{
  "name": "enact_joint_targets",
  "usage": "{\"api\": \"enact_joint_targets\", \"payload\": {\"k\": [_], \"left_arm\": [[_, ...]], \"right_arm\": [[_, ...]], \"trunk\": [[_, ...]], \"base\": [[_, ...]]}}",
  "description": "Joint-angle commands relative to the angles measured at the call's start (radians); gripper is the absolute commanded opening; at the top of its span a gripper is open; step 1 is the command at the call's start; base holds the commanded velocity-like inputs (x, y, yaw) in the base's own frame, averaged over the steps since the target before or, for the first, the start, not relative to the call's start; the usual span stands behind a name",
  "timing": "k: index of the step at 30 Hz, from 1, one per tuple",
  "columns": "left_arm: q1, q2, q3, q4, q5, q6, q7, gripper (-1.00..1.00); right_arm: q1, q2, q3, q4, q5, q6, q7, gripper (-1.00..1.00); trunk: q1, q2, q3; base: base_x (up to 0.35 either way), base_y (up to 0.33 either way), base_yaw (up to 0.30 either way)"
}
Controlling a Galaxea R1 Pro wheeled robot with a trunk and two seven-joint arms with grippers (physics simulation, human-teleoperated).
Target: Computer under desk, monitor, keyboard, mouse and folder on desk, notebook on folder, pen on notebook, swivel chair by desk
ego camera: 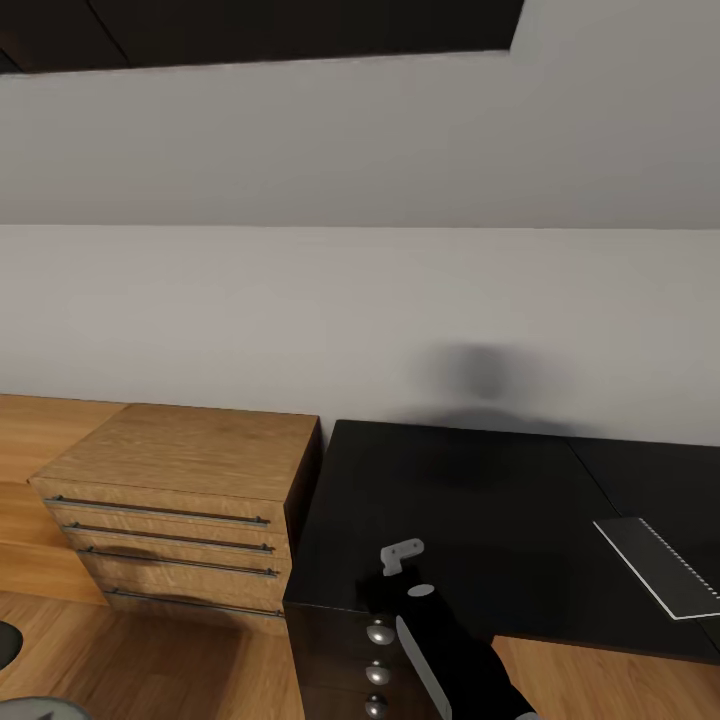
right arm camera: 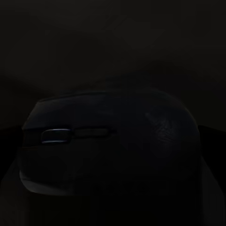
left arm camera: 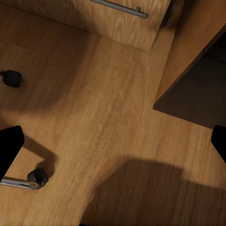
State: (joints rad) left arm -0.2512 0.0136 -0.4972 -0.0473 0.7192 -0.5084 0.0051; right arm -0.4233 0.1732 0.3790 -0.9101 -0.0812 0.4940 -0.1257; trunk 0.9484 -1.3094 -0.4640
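Far left in the head view you have the wooden chest of drawers (ego camera: 180, 500), standing close beside the black desk (ego camera: 460, 500), so it walls off that end. Your left gripper (left arm camera: 113, 141) hangs low over the wood floor (left arm camera: 108, 117) with its fingertips spread wide and nothing between them; a chair caster (left arm camera: 37, 178) sits below it, so the swivel chair base seems close by, probably because that arm is just parked. Moving right, your right arm (ego camera: 450, 650) reaches over the desk's front edge. Its wrist camera looks straight onto the dark mouse (right arm camera: 110, 141), very close, yet I cannot tell whether the right gripper is clenched on it or merely above it. At the right edge lies the keyboard (ego camera: 665, 565), so the mouse likely belongs beside it
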Motion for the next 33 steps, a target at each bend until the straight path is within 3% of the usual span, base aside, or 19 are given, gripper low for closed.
{"api": "enact_joint_targets", "payload": {"k": [1,16,33], "left_arm": [[0.0,0.0,-0.009,0.0,0.008,-0.002,0.001,1.0],[0.0,-0.001,-0.009,0.0,0.008,-0.002,-0.001,1.0],[0.0,-0.001,-0.01,0.0,0.008,-0.002,-0.001,1.0]], "right_arm": [[-0.001,-0.001,0.003,-0.001,-0.009,0.004,-0.009,-1.0],[-0.001,-0.001,0.003,-0.001,-0.009,0.003,-0.009,-1.0],[-0.001,-0.002,-0.002,-0.03,-0.012,0.008,-0.01,-1.0]], "trunk": [[0.0,-0.001,-0.001],[0.0,-0.001,-0.001],[-0.065,0.118,0.052]], "base": [[0.0,0.0,0.0],[0.0,0.0,0.0],[0.0,0.0,0.0]]}}
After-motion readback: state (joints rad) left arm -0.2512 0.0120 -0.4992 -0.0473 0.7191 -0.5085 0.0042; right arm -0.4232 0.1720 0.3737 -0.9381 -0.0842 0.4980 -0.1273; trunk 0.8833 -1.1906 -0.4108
